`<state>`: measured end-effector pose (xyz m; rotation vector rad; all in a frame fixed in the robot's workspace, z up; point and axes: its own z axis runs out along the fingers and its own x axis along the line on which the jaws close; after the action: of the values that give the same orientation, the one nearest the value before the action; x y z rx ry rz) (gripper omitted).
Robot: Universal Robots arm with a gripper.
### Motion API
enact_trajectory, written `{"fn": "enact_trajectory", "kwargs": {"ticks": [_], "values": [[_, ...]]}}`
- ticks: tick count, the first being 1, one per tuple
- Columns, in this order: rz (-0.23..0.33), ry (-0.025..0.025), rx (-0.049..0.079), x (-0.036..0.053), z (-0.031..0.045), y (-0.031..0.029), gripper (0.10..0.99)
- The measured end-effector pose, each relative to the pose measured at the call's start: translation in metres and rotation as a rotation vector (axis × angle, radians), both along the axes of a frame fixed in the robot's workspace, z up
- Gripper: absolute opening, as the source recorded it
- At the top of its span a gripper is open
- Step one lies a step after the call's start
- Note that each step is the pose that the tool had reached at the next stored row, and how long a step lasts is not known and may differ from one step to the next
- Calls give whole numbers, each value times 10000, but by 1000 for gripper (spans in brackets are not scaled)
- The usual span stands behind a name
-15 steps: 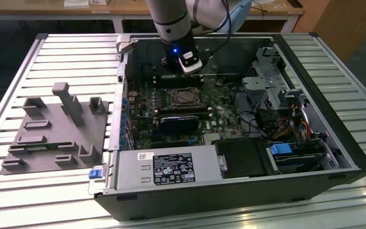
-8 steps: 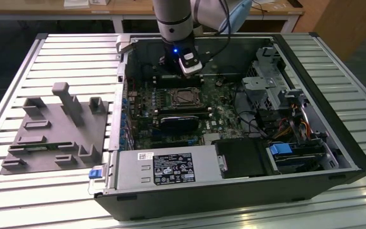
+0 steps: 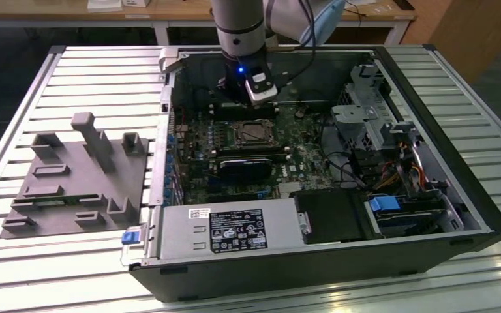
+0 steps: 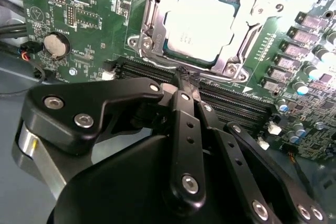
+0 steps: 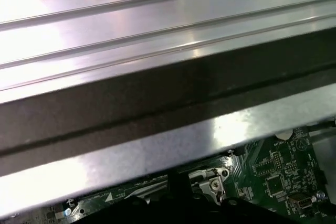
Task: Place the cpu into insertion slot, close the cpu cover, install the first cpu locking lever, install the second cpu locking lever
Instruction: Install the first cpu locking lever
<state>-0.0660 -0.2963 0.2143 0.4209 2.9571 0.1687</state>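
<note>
1. A slatted silvery bench (image 3: 85, 65) (ribbed across its whole top) carries everything.
2. An open black computer case (image 3: 320, 277) lies toward the bench's edge on the exterior view's right.
3. A grey moulded fixture (image 3: 68, 189) sits just beside it, nearer the opposite edge.

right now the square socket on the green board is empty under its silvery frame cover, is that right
Not empty: the second wrist view shows a small square chip with a silver-grey metal top seated in the square socket on the green board, under the thin silvery metal frame cover.
</note>
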Motion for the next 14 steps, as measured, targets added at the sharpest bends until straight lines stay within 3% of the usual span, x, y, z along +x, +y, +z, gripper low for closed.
{"fn": "enact_trajectory", "kwargs": {"ticks": [10, 12, 14], "values": [[-2, 0, -146, 0, 0, -110, 102], [-3, -1, -227, 0, -1, -123, 102], [-3, 1, -394, 0, 1, -135, 102]]}}
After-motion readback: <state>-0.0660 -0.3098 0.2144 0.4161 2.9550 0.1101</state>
